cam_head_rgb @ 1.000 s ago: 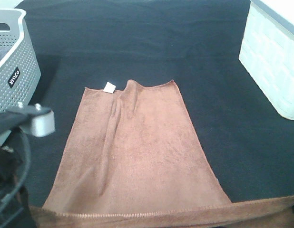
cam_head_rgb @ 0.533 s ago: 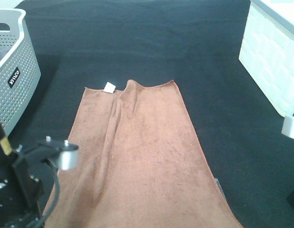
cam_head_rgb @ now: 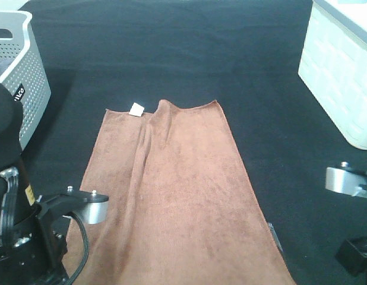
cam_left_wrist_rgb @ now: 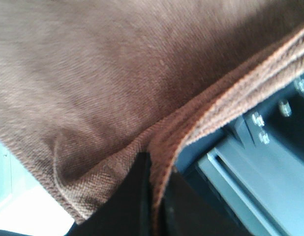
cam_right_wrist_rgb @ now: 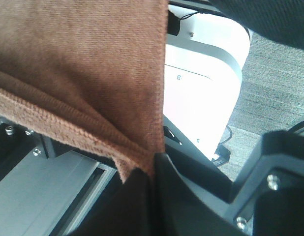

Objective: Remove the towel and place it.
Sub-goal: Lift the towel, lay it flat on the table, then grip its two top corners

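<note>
The brown towel (cam_head_rgb: 177, 190) lies spread lengthwise on the dark table, its white tag (cam_head_rgb: 136, 108) at the far left corner. Its near end runs off the table's front edge. My left gripper (cam_left_wrist_rgb: 154, 196) is shut on the towel's near stitched edge (cam_left_wrist_rgb: 191, 128), down at the lower left of the high view. My right gripper (cam_right_wrist_rgb: 151, 182) is shut on the towel's other near corner (cam_right_wrist_rgb: 137, 157), above the height of the table top at the lower right. Both sets of fingertips are hidden in the high view; only the arms (cam_head_rgb: 35, 237) (cam_head_rgb: 356, 184) show.
A grey perforated basket (cam_head_rgb: 17, 89) stands at the far left. A white woven bin (cam_head_rgb: 341, 71) stands at the far right. The dark table cloth (cam_head_rgb: 189, 53) covers the table behind the towel.
Both arms have lowered into view at the front corners. The towel's near hem, seen draped along the front edge a second ago, has been pulled out of the frame.
</note>
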{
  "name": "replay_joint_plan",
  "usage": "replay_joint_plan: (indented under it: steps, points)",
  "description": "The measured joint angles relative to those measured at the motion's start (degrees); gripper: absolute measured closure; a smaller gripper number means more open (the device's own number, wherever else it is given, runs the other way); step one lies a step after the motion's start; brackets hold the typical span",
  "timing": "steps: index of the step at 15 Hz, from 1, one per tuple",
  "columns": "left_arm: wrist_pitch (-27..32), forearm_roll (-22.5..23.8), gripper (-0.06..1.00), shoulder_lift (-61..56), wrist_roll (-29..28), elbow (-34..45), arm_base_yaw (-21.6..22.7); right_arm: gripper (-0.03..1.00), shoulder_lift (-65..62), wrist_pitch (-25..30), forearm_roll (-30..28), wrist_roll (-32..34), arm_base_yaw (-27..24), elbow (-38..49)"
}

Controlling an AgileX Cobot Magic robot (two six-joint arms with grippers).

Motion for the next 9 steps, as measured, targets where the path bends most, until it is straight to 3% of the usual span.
replay_joint_plan:
  steps: [9]
  points:
    - [-0.11,-1.72,0.93,7.28,-0.06,-3.09,0.0,0.97,11.57,-5.73,2.98,-7.39,-0.06,0.0]
